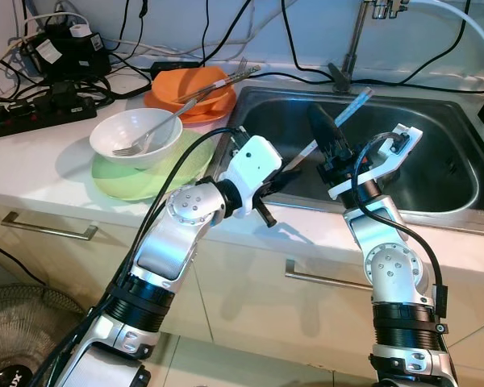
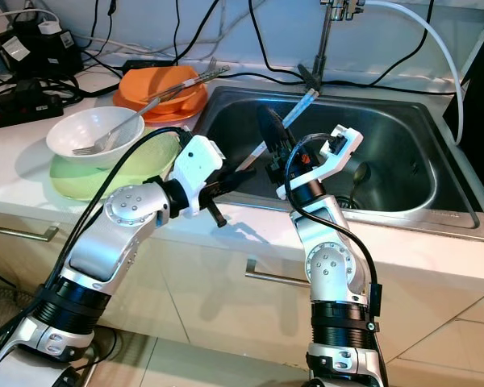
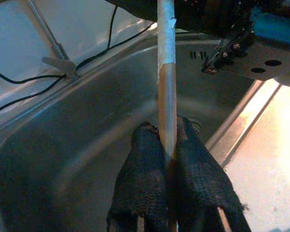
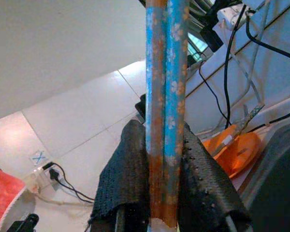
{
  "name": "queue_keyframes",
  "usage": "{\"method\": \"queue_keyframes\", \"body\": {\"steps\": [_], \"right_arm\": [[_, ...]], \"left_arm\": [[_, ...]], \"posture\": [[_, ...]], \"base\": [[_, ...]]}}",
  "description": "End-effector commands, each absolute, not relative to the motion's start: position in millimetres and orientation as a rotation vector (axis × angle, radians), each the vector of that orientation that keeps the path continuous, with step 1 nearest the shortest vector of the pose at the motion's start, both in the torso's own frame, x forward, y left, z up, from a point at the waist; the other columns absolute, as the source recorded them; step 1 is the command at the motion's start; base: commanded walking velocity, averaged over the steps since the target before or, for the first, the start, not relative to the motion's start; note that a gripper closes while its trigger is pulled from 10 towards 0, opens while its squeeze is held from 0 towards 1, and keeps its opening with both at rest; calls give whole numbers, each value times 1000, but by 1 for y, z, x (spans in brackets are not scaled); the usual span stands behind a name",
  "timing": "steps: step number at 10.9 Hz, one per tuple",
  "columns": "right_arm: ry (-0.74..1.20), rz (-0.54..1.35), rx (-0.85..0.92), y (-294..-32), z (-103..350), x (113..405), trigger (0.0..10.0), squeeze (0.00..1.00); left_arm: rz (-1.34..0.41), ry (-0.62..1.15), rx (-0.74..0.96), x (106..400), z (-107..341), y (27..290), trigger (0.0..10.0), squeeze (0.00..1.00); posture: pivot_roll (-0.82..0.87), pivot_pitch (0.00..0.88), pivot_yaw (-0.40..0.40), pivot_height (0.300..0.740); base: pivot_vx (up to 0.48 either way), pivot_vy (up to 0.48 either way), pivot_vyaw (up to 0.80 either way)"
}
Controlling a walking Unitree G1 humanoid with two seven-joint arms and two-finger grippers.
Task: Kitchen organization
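Note:
A pair of chopsticks [image 1: 351,107], blue-patterned at the top and plain wood lower down, is held slanted over the steel sink [image 1: 436,173]. My left gripper [image 1: 284,171] is shut on the wooden lower end [image 3: 166,92], at the sink's near left rim. My right gripper [image 1: 323,129] is shut on the blue upper part [image 4: 165,82], its black fingers [image 4: 128,179] pressed on both sides. The two grippers are close together above the basin.
A white bowl [image 1: 135,137] with a fork sits on a green plate [image 1: 133,181] on the counter left of the sink. Behind it are orange dishes [image 1: 189,90] with utensils, a power strip [image 1: 32,117] and cables. A faucet [image 1: 353,44] stands at the back; a spoon [image 2: 359,173] lies in the sink.

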State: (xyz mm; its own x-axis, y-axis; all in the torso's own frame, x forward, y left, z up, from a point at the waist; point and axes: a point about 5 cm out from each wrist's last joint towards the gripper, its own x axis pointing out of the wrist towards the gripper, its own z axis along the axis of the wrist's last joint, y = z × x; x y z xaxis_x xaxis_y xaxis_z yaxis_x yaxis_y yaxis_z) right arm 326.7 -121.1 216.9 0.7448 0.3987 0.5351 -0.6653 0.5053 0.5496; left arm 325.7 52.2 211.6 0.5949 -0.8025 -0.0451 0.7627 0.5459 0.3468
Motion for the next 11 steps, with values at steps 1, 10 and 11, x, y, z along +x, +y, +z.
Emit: {"method": "queue_keyframes", "body": {"steps": [1,10,11], "right_arm": [[-364,663,820,-120,218,325,0,0],[-358,655,829,-120,215,325,0,0],[-358,654,832,-120,215,325,0,0]], "left_arm": [[-931,-122,352,325,213,52,10000,0],[-889,-129,335,330,216,57,10000,0],[-884,-131,334,331,216,58,10000,0]], "posture": [[152,55,55,740],[157,58,56,740],[156,58,56,740]], "base": [[0,0,0],[0,0,0],[0,0,0]]}}
